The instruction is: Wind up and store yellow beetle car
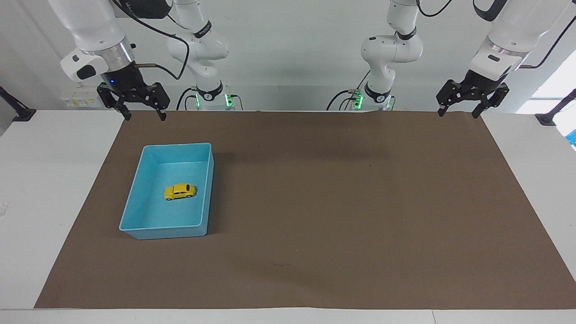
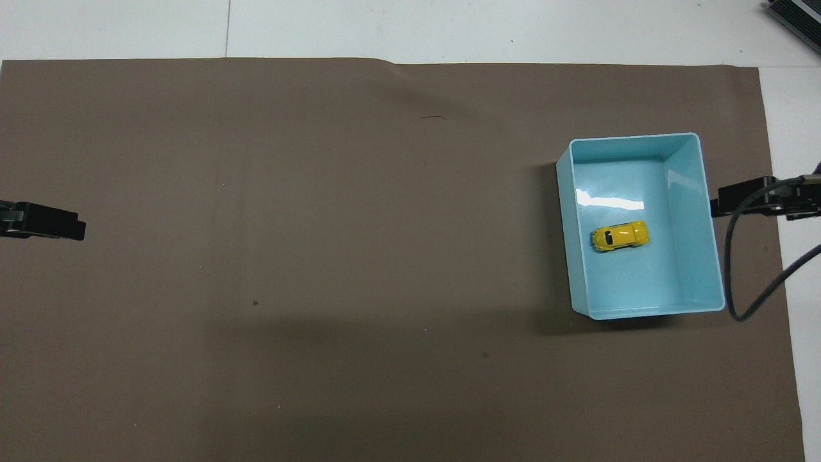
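Observation:
The yellow beetle car [image 1: 180, 191] [image 2: 619, 235] rests on its wheels on the floor of the blue bin [image 1: 177, 146] [image 2: 632, 136], toward the right arm's end of the table. My right gripper [image 1: 145, 118] [image 2: 744, 197] hangs open and empty in the air over the mat's edge next to the bin, apart from both bin and car. At the other end of the table my left gripper [image 1: 457, 114] [image 2: 45, 221] hangs open and empty over the mat's edge, and that arm waits.
A brown mat [image 1: 337, 202] covers most of the white table [image 1: 54, 180]. The right arm's black cable [image 2: 737, 269] loops down beside the bin. A dark object [image 2: 795, 16] lies at the table's farthest corner.

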Robot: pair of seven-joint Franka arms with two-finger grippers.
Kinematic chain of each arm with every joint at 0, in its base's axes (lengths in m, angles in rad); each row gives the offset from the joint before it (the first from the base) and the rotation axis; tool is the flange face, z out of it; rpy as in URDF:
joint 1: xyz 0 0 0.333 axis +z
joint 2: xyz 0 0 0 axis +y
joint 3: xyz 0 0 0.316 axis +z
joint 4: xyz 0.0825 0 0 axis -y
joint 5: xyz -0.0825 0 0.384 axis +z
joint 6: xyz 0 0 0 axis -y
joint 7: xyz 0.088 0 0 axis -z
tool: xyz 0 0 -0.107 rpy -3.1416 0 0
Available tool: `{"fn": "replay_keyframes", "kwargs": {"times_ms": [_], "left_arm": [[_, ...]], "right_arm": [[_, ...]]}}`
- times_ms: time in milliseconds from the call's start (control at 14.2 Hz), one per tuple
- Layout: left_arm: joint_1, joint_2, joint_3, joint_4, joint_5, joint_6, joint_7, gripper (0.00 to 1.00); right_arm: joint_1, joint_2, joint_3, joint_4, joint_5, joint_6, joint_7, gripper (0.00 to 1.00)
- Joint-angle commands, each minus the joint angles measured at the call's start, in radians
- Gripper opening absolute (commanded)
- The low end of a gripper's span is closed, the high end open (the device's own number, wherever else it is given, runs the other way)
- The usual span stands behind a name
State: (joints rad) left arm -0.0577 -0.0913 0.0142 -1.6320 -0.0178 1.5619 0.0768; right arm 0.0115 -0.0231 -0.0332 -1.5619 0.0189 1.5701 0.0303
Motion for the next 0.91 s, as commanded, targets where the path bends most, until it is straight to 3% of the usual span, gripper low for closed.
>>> {"fn": "replay_keyframes", "kwargs": {"times_ms": [0, 843], "left_arm": [[0.004, -0.013, -0.003, -0.008, 0.013, -0.006, -0.008, 1.00], [0.004, -0.013, -0.003, -0.008, 0.013, -0.006, -0.008, 1.00]], "right_arm": [[-0.001, 0.000, 0.004, 0.013, 0.001, -0.019, 0.023, 1.00], [-0.005, 0.000, 0.006, 0.045, -0.010, -0.035, 0.019, 1.00]]}}
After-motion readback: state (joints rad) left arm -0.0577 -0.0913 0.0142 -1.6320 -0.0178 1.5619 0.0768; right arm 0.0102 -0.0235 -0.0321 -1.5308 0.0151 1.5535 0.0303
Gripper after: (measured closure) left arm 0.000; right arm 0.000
